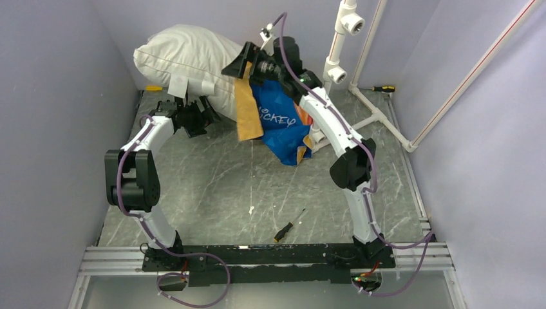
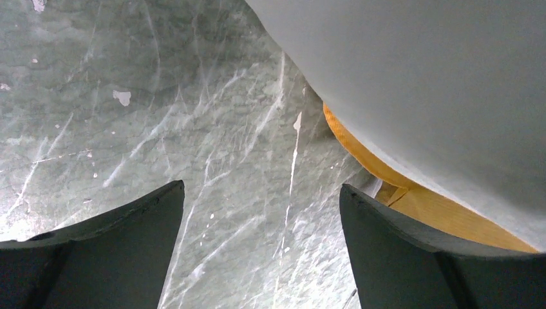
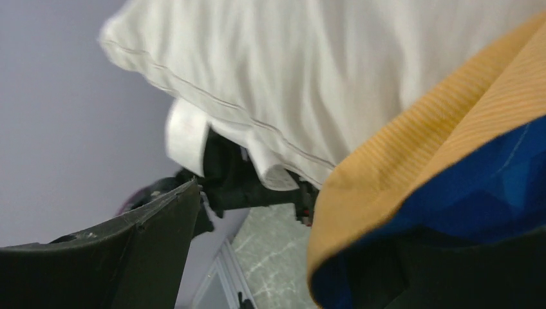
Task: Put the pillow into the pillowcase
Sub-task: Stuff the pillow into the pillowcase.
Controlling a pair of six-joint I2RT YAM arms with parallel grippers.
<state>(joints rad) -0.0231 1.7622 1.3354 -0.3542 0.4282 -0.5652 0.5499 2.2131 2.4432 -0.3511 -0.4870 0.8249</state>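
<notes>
The white pillow (image 1: 187,55) leans in the far left corner, its right end inside the pillowcase (image 1: 280,125), a blue case with an orange strip hanging down. My right gripper (image 1: 239,64) is raised at the case's mouth. In the right wrist view it (image 3: 270,225) stands open, with the pillowcase (image 3: 451,174) draped over its right finger and the pillow (image 3: 309,71) just beyond. My left gripper (image 1: 196,119) is low under the pillow's near edge. It (image 2: 262,187) is open over bare table, with the pillow (image 2: 418,77) and orange fabric (image 2: 386,174) at its right.
A black-and-yellow screwdriver (image 1: 288,225) lies on the marble table near the front. Another screwdriver (image 1: 384,89) lies at the back right, and a yellow handle (image 1: 153,87) at the back left. A white pipe frame (image 1: 341,45) stands behind the right arm. Walls close in on three sides.
</notes>
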